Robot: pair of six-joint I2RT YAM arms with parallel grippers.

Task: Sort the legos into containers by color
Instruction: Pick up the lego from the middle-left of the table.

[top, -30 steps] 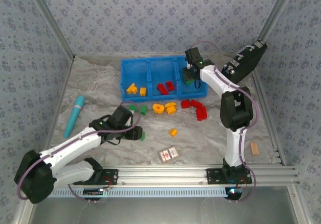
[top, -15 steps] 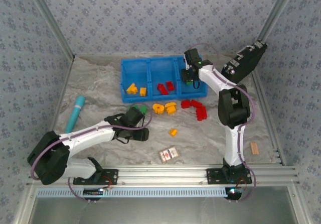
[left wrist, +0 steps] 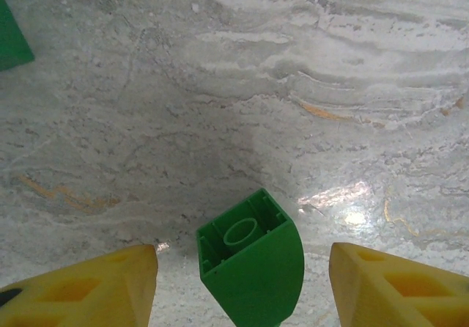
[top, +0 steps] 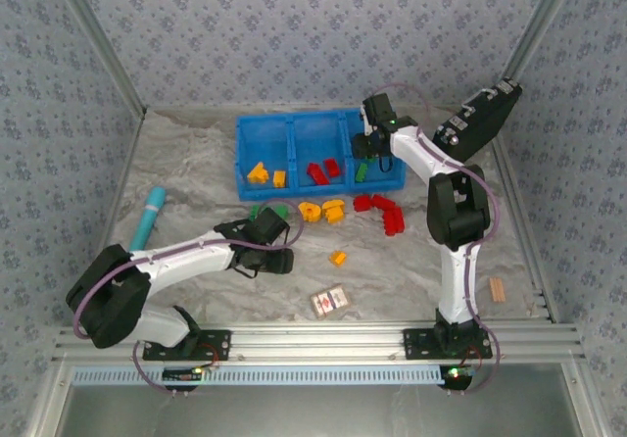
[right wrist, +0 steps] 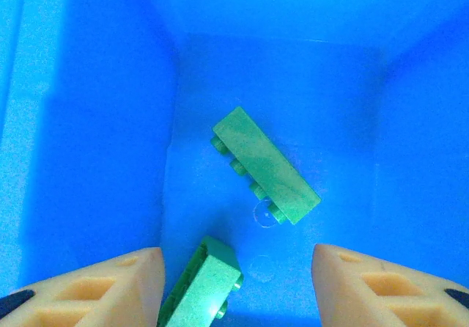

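Left gripper (left wrist: 242,250) hangs spread over the marbled table (left wrist: 293,85), its yellow fingers (left wrist: 95,283) flanking a green brick (left wrist: 253,268) that lies hollow-side up, apart from both; the blue bin (top: 294,117) stands well beyond, yellow in its left compartment, red in the middle; right gripper (right wrist: 234,268) hovers open above the right compartment, where two green legos (right wrist: 267,166) lie; best to descend square, centre the brick's flat sides between the pads, then close gently, since the curved end may slip.
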